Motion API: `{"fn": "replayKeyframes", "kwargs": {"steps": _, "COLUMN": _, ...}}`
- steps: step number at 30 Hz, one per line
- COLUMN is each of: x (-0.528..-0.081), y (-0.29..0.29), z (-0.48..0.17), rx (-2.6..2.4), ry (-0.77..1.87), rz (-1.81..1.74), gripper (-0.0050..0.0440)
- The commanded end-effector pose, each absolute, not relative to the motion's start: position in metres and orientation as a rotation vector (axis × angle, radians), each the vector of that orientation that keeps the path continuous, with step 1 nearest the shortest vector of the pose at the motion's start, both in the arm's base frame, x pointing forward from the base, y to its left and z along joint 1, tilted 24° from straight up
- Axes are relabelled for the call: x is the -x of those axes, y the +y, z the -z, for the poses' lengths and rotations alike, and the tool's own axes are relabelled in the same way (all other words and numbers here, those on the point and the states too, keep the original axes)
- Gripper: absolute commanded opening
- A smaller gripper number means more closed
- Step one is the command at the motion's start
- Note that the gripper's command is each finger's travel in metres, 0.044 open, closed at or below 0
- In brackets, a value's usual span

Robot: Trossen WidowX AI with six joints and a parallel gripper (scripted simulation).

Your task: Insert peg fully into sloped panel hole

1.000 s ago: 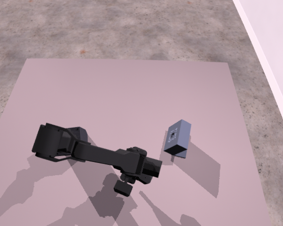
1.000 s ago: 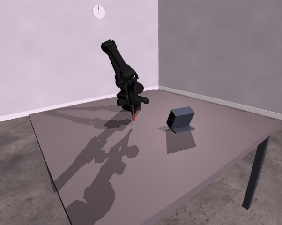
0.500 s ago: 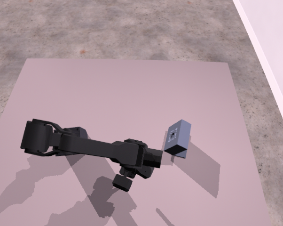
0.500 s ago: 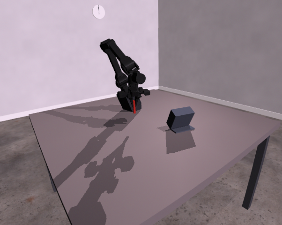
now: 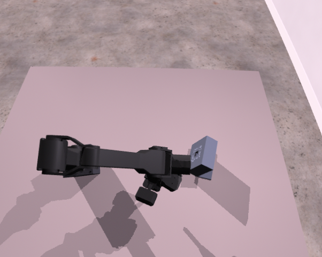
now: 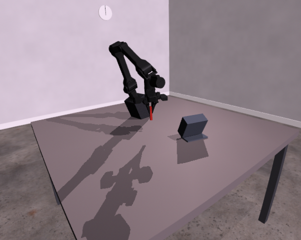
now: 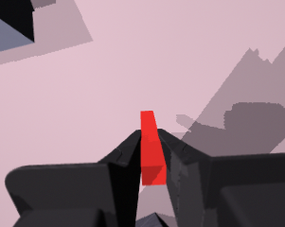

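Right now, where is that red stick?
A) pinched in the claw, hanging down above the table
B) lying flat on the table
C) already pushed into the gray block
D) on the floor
A: the claw is shut on the red stick, which hangs apart from the gray block.
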State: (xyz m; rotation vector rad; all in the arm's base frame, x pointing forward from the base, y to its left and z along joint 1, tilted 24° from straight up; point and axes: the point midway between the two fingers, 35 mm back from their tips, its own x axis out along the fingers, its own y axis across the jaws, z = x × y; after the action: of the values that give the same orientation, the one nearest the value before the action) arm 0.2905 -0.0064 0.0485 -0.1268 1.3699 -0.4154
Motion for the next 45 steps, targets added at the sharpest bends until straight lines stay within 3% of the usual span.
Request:
{"fn": "replayKeyframes", "kwargs": {"steps": 1, "x": -0.298, "y": 0.002, "z": -0.050, "rx": 0.120, "ry": 1.355, "rz": 0.417, "gripper": 0.0000}}
{"fn": "replayKeyframes", "kwargs": {"steps": 45, "x": -0.299, "y": 0.125, "z": 0.003, "rx": 0.118, "ry": 1.359, "rz": 0.415, "gripper": 0.0000}}
